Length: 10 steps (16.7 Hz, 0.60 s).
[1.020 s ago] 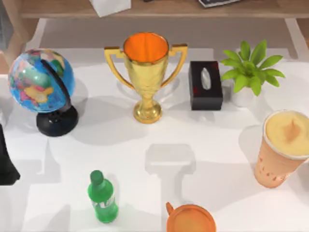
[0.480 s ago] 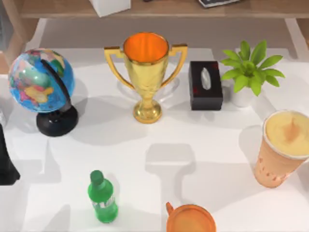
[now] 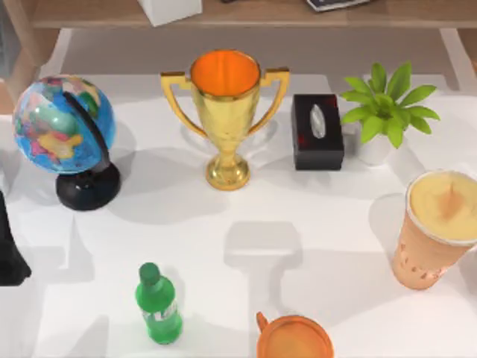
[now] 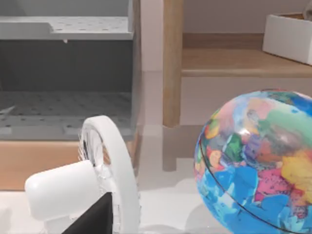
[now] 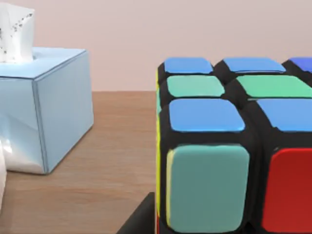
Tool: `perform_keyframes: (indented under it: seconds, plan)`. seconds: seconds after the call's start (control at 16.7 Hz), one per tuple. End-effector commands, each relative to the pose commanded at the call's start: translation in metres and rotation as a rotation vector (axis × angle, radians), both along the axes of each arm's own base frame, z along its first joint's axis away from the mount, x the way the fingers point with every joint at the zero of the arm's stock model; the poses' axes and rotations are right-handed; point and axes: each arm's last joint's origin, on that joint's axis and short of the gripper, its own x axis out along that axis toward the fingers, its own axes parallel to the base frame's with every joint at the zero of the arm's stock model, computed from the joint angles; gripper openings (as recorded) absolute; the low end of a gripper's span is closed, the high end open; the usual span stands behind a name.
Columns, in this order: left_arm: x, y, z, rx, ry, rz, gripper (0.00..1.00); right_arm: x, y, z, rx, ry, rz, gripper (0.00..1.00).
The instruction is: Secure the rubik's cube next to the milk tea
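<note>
My right wrist camera is facing the cube (image 5: 234, 151) at close range; it is sitting on a brown wooden surface, with a pale blue tissue box (image 5: 46, 107) near it. Whether my right claw is gripping it, I cannot tell. On the table, the milk tea (image 3: 438, 227) is standing at 3 o'clock. My left arm (image 3: 10, 246) is idling at 9 o'clock beside the globe (image 3: 65, 127).

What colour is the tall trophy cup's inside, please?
Orange inside the gold trophy cup; top view shows it best.
</note>
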Motion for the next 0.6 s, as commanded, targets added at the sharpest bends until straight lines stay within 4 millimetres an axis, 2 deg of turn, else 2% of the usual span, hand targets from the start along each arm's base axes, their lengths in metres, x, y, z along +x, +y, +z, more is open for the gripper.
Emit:
perform_keyframes:
  seconds: [0.42, 0.6]
  plan:
    - [0.0, 0.0, 0.0, 0.0, 0.0, 0.0, 1.0, 0.0, 0.0, 0.0, 0.0, 0.0, 0.0, 0.02]
    - [0.0, 0.0, 0.0, 0.0, 0.0, 0.0, 1.0, 0.0, 0.0, 0.0, 0.0, 0.0, 0.0, 0.0]
